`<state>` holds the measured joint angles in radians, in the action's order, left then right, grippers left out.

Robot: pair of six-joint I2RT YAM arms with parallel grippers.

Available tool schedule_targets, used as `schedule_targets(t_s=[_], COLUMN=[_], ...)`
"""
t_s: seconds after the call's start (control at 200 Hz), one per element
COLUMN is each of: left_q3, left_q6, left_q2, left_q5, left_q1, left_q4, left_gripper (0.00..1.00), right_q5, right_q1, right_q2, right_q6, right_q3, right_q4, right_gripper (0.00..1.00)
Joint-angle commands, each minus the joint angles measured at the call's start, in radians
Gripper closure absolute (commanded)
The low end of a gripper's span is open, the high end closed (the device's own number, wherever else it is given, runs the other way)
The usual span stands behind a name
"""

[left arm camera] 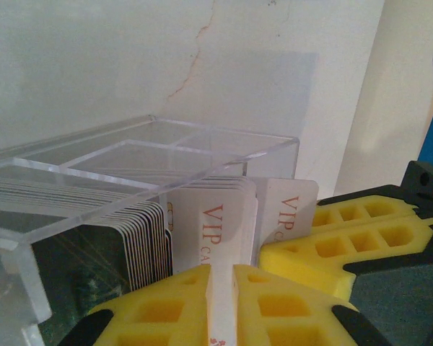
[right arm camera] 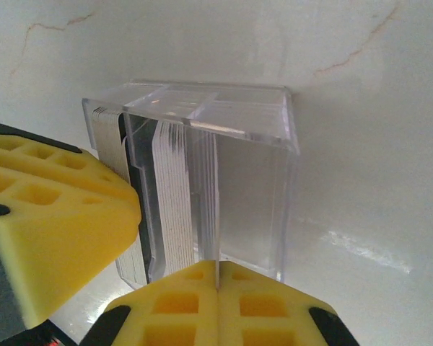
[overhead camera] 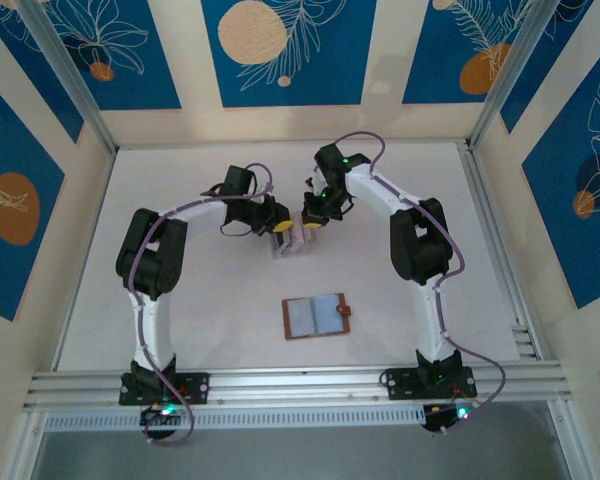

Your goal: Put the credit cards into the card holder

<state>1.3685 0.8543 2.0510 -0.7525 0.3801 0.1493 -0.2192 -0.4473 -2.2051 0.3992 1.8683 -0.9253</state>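
In the top view your left gripper [overhead camera: 277, 224] and right gripper [overhead camera: 310, 218] meet at the clear card stand [overhead camera: 288, 242]. The open brown card holder [overhead camera: 317, 316] lies well apart from them, toward the arm bases and about between both arms, with its long axis left to right. In the left wrist view the left gripper [left arm camera: 222, 280] is clenched on a white VIP card [left arm camera: 211, 220] standing upright beside the stacked credit cards [left arm camera: 141, 238]. In the right wrist view the right gripper [right arm camera: 216, 280] has its fingers pressed together at the stand's wall, and I cannot tell if something thin is between them.
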Motion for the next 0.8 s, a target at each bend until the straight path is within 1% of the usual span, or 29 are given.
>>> schedule_targets(t_s=[0.0, 0.165, 0.35, 0.5, 0.555, 0.65, 0.73, 0.795], left_q3=[-0.004, 0.019, -0.001, -0.034, -0.058, -0.140, -0.212, -0.276], left_q6=[-0.016, -0.023, -0.030, -0.095, -0.118, -0.159, -0.205, -0.222], left_q2=[0.000, -0.062, -0.181, -0.291, -0.336, -0.425, -0.490, -0.535], left_q5=[-0.018, -0.029, -0.023, 0.011, 0.016, 0.032, 0.071, 0.098], left_q1=[0.002, -0.021, -0.062, -0.080, -0.078, -0.064, -0.024, 0.033], left_q4=[0.004, 0.037, 0.073, 0.166, 0.194, 0.240, 0.296, 0.321], left_gripper=[0.85, 0.84, 0.83, 0.82, 0.82, 0.81, 0.81, 0.81], right_q5=[0.014, 0.062, 0.113, 0.173, 0.188, 0.197, 0.176, 0.133], right_q1=[-0.005, 0.001, 0.010, 0.016, 0.016, 0.014, 0.011, 0.008], right_q2=[0.042, 0.093, 0.156, 0.238, 0.285, 0.397, 0.504, 0.598], right_q6=[-0.001, 0.007, 0.024, 0.041, 0.046, 0.050, 0.050, 0.055], right_q3=[0.005, -0.004, -0.015, -0.061, -0.097, -0.206, -0.326, -0.444], right_q4=[-0.015, -0.011, -0.003, 0.015, 0.031, 0.074, 0.124, 0.177], right_gripper=[1.00, 1.00, 1.00, 1.00, 1.00, 1.00, 1.00, 1.00])
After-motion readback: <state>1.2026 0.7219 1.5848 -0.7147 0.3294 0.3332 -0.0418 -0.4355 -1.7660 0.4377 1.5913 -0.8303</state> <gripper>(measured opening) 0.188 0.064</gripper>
